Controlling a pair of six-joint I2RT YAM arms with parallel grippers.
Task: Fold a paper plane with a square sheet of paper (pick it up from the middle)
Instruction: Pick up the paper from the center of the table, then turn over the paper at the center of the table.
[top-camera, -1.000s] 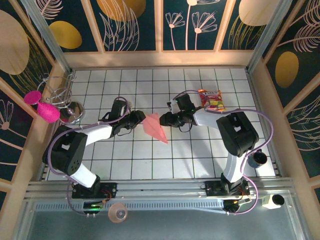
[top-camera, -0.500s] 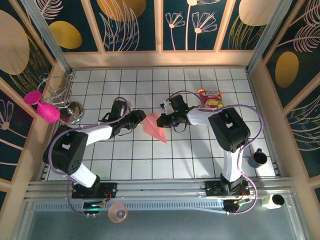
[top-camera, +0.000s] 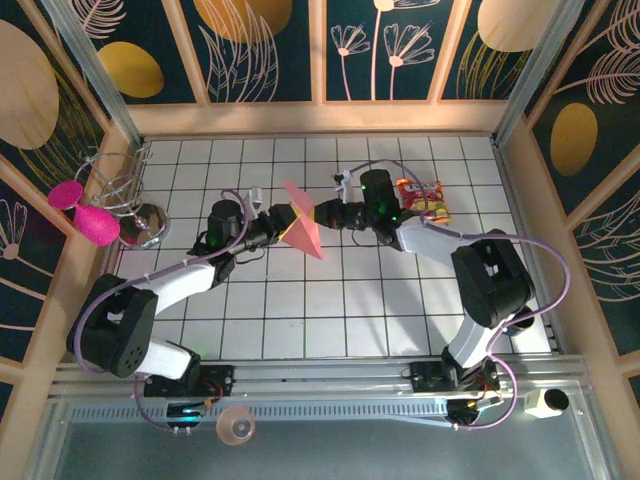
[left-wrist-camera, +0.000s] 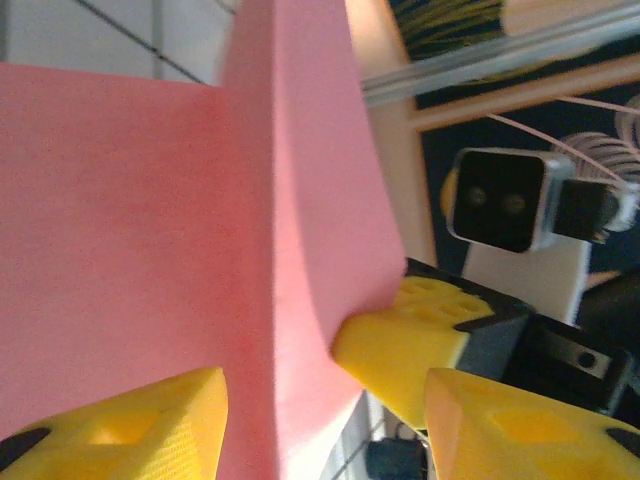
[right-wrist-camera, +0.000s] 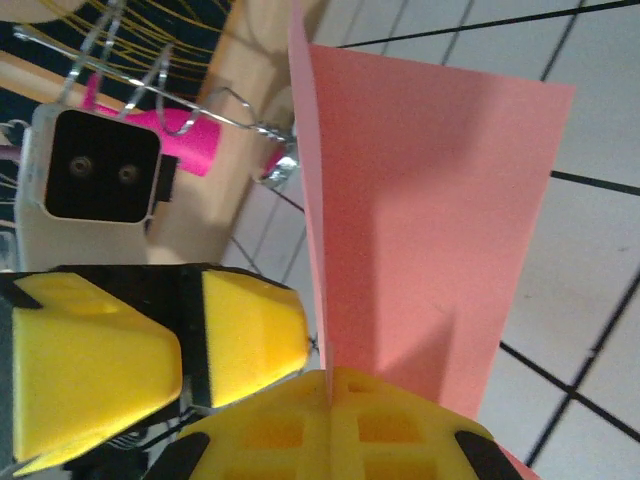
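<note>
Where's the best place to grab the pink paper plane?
Probably the middle fold of the paper plane, coming in from the side. That fold stands up as a thin flat flap, so fingers can close on both faces, as the right gripper does.

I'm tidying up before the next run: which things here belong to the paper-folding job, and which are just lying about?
Job:
pink folded paper
right gripper, pinching it
left gripper, open around it

Lying about:
snack packet
magenta cup
wire stand
</note>
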